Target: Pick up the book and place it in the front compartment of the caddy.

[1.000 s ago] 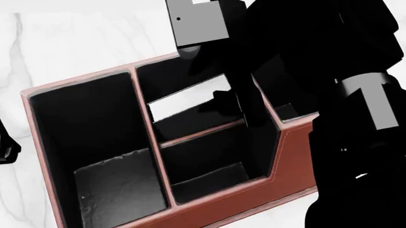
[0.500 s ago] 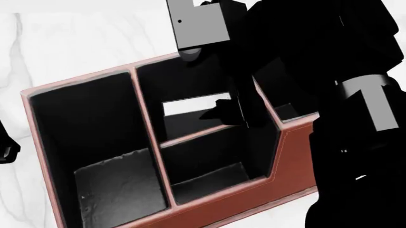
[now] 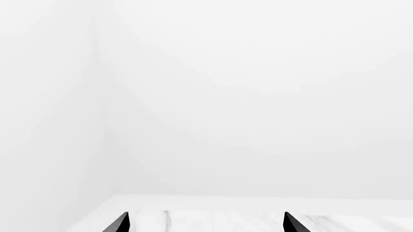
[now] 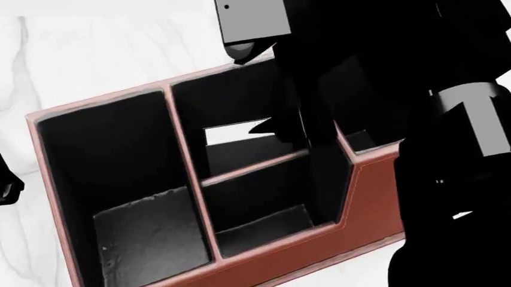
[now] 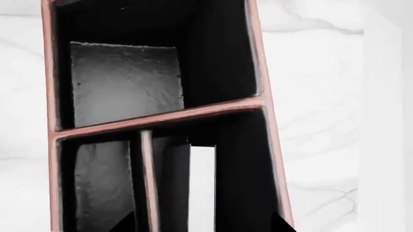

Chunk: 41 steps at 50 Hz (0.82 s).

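The book (image 4: 231, 134) stands on edge inside the front compartment (image 4: 239, 113) of the caddy (image 4: 367, 197), its white page edge up; the right gripper (image 4: 267, 127) hangs just above it, fingers apart; the left gripper (image 3: 205, 224) stays clear, open over the table (image 3: 219, 217)

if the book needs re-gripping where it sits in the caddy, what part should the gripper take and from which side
Probably its top edge, coming straight down from above. The book stands on edge inside the caddy's far middle cell, behind the low cross divider, so only its white page edge faces the opening. The cell walls close off its other sides, and the right gripper already hangs over that cell.
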### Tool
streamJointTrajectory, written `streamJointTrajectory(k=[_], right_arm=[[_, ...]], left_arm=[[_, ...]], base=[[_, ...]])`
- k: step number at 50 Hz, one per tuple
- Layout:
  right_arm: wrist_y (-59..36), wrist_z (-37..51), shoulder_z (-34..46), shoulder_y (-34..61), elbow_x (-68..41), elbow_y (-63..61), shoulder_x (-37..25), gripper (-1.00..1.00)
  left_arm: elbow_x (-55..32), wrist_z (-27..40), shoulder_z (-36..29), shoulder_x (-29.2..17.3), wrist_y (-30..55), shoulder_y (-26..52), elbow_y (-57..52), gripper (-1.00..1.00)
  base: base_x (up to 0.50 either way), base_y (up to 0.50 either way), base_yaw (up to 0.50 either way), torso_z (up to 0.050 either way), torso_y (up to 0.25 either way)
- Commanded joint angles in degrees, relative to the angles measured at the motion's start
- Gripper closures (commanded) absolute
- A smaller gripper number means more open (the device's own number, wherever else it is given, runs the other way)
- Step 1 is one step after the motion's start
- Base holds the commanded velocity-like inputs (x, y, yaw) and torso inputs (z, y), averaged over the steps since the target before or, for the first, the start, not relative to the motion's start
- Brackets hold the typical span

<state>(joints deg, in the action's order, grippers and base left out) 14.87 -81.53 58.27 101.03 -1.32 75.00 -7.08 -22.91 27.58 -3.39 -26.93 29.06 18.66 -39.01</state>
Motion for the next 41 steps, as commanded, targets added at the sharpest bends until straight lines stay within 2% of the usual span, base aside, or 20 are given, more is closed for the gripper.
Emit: streamJointTrajectory(k=[1,15,20,24,41], right_arm=[[-0.95,2.07,-2.36,2.95,0.46,-0.04,0.62,-1.00],[-6.36,15.47,-5.37,14.16,0.90,-1.10,-1.68,-1.00],[-23.80,20.84,-7.91,12.46,0.61,-25.97,-10.85,-1.00],[-32.97,23.65,-9.55,11.93,1.07,-38.37,-15.38,-1.00],[-51.22,30.72,-16.63,11.08,0.83,-62.06,-23.15,-1.00]], left_arm=[[0.10,-1.28,1.26,0.83,0.08,0.08,-0.17,-1.00],[0.06,-1.19,1.09,0.67,-0.14,-0.18,-0.30,-1.00],[0.13,-1.14,0.91,0.71,-0.25,-0.14,-0.15,-1.00],[0.26,-1.12,0.59,0.72,-0.23,-0.01,-0.14,-1.00],[0.04,-0.86,0.38,0.51,-0.01,0.07,-0.58,-1.00]], base=[[0.00,0.00,0.00,0.000,0.000],[0.00,0.00,0.00,0.000,0.000],[0.00,0.00,0.00,0.000,0.000],[0.00,0.00,0.00,0.000,0.000],[0.00,0.00,0.00,0.000,0.000]])
